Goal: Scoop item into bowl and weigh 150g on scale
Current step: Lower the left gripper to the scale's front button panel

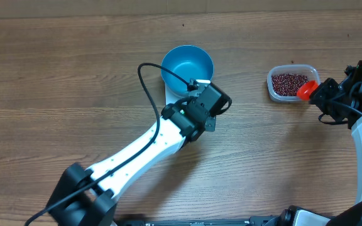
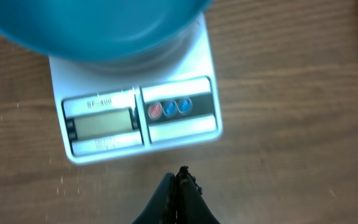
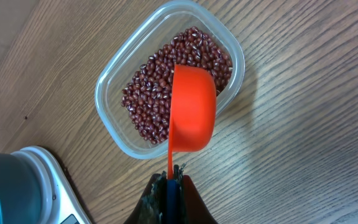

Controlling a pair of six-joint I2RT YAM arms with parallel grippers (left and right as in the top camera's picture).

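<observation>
From above, the beans (image 1: 289, 82) lie in a clear tub (image 1: 271, 85) just beside the right pincer (image 1: 319, 94), which grips an orange scoop (image 1: 305, 91); the bowl (image 1: 187, 63) is well apart, by the left pincer (image 1: 198, 85)

Left wrist: that pincer is pressed shut on nothing, just short of the scale (image 2: 135, 118) carrying the bowl

Right wrist: the scoop's handle runs straight out from the pincer, cup over the beans, so the right arm looks best placed to dip

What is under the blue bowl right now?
The white scale: the bowl sits on it. Its display and three buttons show in front; the platform beneath the bowl is covered.
</observation>
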